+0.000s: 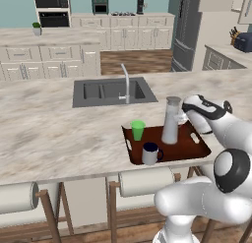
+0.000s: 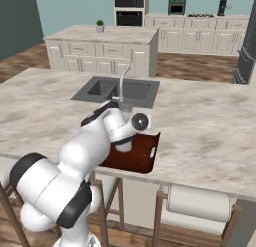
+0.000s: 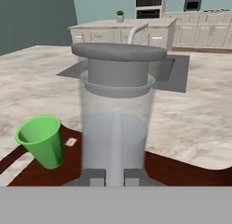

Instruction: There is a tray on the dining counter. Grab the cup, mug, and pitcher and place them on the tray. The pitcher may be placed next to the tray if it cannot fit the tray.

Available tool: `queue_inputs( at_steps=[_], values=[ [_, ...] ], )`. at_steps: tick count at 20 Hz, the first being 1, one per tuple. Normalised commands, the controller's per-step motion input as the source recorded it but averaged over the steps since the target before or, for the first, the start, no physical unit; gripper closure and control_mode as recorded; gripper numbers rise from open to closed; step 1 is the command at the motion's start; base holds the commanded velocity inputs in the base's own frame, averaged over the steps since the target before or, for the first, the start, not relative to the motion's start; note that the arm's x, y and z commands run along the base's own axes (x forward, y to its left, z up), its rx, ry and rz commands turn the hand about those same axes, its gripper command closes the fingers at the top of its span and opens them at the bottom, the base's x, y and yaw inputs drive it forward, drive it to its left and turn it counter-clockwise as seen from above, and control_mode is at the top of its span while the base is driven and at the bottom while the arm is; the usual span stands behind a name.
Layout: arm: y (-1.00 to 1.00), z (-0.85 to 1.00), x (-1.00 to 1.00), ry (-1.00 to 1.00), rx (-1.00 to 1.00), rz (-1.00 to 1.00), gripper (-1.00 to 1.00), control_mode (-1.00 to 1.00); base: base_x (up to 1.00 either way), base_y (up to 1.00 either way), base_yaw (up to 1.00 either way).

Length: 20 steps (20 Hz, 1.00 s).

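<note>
The tray (image 1: 189,149) lies at the near edge of the desk (image 1: 49,129), in front of the sink (image 1: 112,92) and toward its right side. All three vessels stand on it. The pitcher (image 1: 171,121) is upright near the tray's far rim, about midway along it. The cup (image 1: 138,130) stands in the tray's far left corner, apart from the pitcher. The mug (image 1: 150,154) sits at the tray's near rim, left of the middle, its handle turned to the right.

The gripper (image 3: 114,175) reaches the pitcher from the right in the left base view. In the hand view the two dark fingertips (image 3: 94,176) rise close together in front of the pitcher (image 3: 115,123), which stands straight ahead with its grey lid on. The jaws are pressed nearly together there; whether they pinch the pitcher's wall or only rest against it I cannot tell. The cup (image 3: 41,140) leans into that view at lower left, on the dark tray (image 3: 181,171).

In the right base view the arm covers the vessels, and the tray's right end (image 2: 143,153) with its handle slot shows beside the wrist at the near desk edge (image 2: 210,136). The faucet (image 2: 121,83) curves over the sink (image 2: 102,88) behind.
</note>
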Motion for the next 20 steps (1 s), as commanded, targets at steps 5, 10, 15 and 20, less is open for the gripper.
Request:
queue_inputs(
  at_steps=[5, 10, 15, 20],
  values=[
    [0.00, -0.30, 0.07, -0.07, 0.00, 0.00, 1.00, -1.00, 0.00, 0.00, 0.00],
    [0.00, -0.40, 0.00, -0.13, 0.00, 0.00, 1.00, -1.00, 0.00, 0.00, 0.00],
    [0.06, -0.28, -0.11, -0.02, 0.00, 0.00, 1.00, -1.00, 0.00, 0.00, 0.00],
    [0.16, -0.12, -0.06, 0.00, 0.00, 0.00, 1.00, -1.00, 0.00, 0.00, 0.00]
  ],
)
